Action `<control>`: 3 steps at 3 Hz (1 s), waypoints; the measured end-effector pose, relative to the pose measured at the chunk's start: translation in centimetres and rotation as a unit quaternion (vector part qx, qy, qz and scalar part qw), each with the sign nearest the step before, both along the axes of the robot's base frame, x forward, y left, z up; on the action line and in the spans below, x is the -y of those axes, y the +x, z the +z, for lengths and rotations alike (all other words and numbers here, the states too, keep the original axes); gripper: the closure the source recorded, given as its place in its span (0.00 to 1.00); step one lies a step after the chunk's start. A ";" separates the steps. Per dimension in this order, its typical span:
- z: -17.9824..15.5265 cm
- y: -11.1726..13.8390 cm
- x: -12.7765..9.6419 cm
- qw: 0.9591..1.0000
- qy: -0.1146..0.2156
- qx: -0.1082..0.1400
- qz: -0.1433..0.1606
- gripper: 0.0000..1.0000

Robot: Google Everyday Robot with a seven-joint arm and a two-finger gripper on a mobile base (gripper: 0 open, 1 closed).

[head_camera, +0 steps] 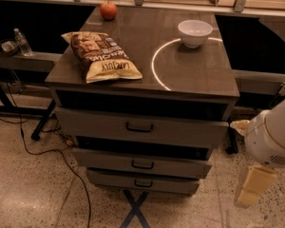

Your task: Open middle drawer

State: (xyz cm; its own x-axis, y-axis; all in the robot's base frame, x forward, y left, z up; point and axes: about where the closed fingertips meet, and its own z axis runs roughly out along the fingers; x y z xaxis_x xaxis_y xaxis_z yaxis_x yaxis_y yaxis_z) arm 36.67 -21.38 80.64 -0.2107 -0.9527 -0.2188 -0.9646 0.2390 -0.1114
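Observation:
The grey cabinet has three stacked drawers. The middle drawer is the second one, a wide flat grey front with a small black handle. It stands slightly proud of the cabinet, like the top drawer above it and the bottom drawer below it. My gripper, pale yellow under a white arm segment, hangs at the lower right. It is to the right of the cabinet, about level with the bottom drawer, and touches nothing.
On the cabinet top lie a chip bag, a white bowl and a red apple. A black cable runs over the floor at the left. Blue tape marks the floor in front. A water bottle stands far left.

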 end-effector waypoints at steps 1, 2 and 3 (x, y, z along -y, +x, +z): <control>0.3 0.2 0.0 1.000 0.000 0.002 0.000 0.00; -1.5 0.0 -0.4 0.999 0.018 -0.015 -0.021 0.00; -5.5 0.7 -1.7 0.995 0.072 -0.033 -0.059 0.00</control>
